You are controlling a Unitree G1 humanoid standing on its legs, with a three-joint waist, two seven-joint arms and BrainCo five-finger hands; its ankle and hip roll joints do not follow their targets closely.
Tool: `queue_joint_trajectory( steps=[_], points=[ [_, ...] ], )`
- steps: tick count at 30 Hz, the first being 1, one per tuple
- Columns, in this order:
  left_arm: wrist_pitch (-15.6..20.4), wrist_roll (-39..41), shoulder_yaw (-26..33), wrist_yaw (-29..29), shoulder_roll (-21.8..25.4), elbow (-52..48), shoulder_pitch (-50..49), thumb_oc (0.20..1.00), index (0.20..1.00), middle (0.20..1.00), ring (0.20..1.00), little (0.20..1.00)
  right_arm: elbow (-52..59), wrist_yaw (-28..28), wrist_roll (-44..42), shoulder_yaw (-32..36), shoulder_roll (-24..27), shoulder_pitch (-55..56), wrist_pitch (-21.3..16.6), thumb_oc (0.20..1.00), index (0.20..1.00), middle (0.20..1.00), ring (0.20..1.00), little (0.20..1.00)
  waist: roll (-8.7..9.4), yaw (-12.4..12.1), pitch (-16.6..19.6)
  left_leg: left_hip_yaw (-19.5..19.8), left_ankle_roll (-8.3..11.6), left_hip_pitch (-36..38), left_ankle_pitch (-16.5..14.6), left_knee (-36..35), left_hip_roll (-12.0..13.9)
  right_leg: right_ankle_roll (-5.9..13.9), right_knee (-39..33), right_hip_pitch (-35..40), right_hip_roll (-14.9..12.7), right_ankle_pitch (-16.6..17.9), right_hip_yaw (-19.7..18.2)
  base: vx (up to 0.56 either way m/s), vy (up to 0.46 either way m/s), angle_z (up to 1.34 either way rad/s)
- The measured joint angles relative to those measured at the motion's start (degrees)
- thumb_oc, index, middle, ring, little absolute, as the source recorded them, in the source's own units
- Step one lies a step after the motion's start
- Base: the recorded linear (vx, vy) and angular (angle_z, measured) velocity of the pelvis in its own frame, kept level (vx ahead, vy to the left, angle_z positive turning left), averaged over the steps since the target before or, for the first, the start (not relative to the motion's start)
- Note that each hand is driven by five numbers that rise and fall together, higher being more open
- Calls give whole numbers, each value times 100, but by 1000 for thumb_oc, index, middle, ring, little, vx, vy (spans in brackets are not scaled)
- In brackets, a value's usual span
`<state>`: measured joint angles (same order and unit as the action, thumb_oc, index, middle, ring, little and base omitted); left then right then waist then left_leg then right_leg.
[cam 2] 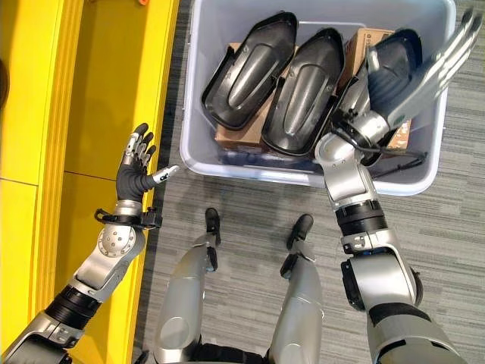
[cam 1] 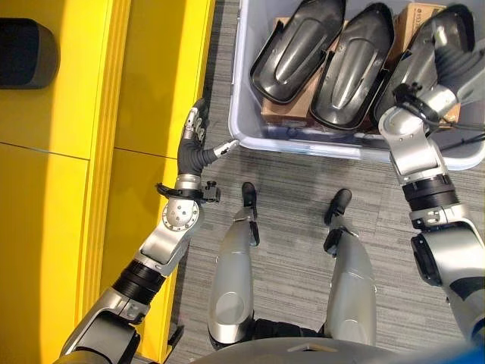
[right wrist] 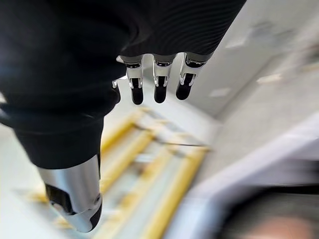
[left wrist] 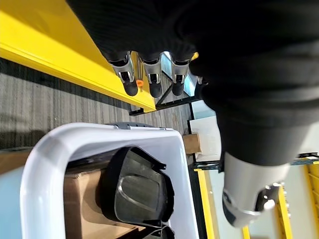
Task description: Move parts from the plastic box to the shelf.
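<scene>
Nearest us, grey carpet lies open between the yellow shelf on our left and the plastic box ahead. Our left hand is raised just beside the shelf's edge, near the box's corner, fingers spread and holding nothing. Inside the box we count three black parts side by side, resting on two cardboard cartons. Our right hand reaches over the box above the rightmost part, fingers straight and empty.

Grey striped carpet; brown cardboard boxes
</scene>
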<state>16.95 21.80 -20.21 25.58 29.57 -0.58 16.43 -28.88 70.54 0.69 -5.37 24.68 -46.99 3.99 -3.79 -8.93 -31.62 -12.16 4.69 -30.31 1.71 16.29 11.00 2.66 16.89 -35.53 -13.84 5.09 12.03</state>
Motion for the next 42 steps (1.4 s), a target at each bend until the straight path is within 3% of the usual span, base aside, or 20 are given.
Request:
queue_joint_trajectory(
  steps=[4,7,15,20,30,39,42],
  points=[
    [12,-14,19,193,-13,-1,168,1000,1000,1000,1000,1000,-256,-109,-855,54,-218,404,-125,1000,1000,1000,1000,1000,1,200,-1,-58,-58,-170,-40,18,13,13,-203,-107,37,138,-28,-7,-3,-7],
    [11,-47,70,261,-114,9,295,1000,1000,1000,1000,1000,-562,-305,-1208,34,-209,266,-366,1000,1000,1000,1000,1000,1,187,-1,-38,-29,-219,-89,114,41,13,-189,-115,57,140,-24,-1,-6,-2],
    [-49,-118,134,446,-213,8,364,1000,1000,1000,1000,1000,-686,-535,-1823,31,-226,193,-567,1000,1000,1000,1000,1000,11,187,-6,15,-34,-477,-183,359,86,8,-94,-283,70,134,-23,9,-3,-1],
    [-105,-113,145,436,-219,8,410,1000,1000,1000,1000,1000,-686,-704,-1846,-42,-223,190,-559,1000,1000,1000,1000,1000,30,184,-13,24,-42,-527,-245,486,105,1,15,-349,65,86,-55,2,-18,-2],
    [-302,-34,166,163,-162,35,534,1000,1000,1000,1000,1000,-1848,-888,-2256,-36,-138,-692,-536,1000,1000,1000,1000,1000,57,150,-12,136,-51,-877,-322,788,103,4,219,-592,9,42,-26,13,-27,3],
    [-308,18,160,-36,-41,34,591,1000,1000,1000,1000,1000,-2485,-1078,-2438,-232,144,-1028,-247,1000,1000,1000,1000,1000,53,108,-10,157,-50,-943,-326,834,89,-26,251,-651,-16,2,-18,1,-3,0],
    [-312,219,142,-62,72,36,692,1000,1000,1000,1000,1000,-2755,-1040,-3072,-336,379,-1267,-351,1000,1000,1000,1000,1000,51,24,-9,170,-52,-1081,-327,905,89,-32,318,-779,-30,9,-21,0,0,0]
  ],
)
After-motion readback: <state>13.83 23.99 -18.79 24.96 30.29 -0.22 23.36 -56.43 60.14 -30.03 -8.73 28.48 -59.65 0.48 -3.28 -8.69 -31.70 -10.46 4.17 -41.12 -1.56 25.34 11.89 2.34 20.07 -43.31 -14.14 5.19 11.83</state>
